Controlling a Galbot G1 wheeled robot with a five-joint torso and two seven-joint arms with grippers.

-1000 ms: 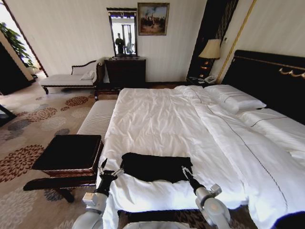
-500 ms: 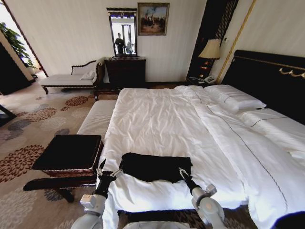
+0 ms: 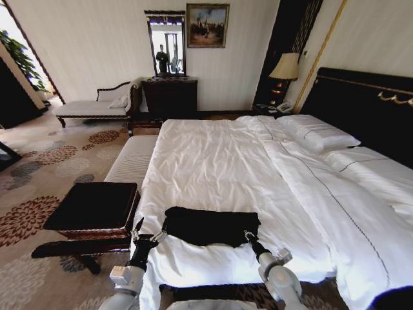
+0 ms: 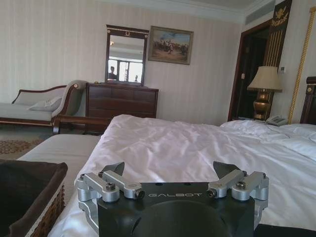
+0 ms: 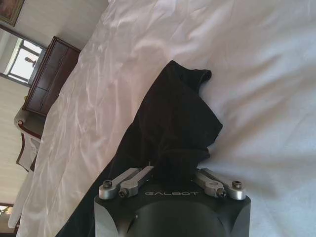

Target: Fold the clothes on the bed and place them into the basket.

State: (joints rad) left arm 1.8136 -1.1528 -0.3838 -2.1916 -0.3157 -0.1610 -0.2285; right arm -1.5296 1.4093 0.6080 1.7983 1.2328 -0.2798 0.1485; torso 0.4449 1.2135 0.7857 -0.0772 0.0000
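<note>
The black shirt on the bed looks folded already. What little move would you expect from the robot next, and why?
Probably the right gripper should drag the black shirt a little to the right. The left gripper hangs open beside the shirt's left edge, gripping nothing, while the right gripper is shut on the opposite corner. With one corner held, the shirt could be straightened before being carried to the basket standing left of the bed.

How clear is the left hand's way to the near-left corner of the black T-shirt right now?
Probably clear. The left hand hovers open at the bed's near edge, just beside the T-shirt, with only bare duvet between them. The right hand is at the shirt's opposite corner, out of its path.
</note>
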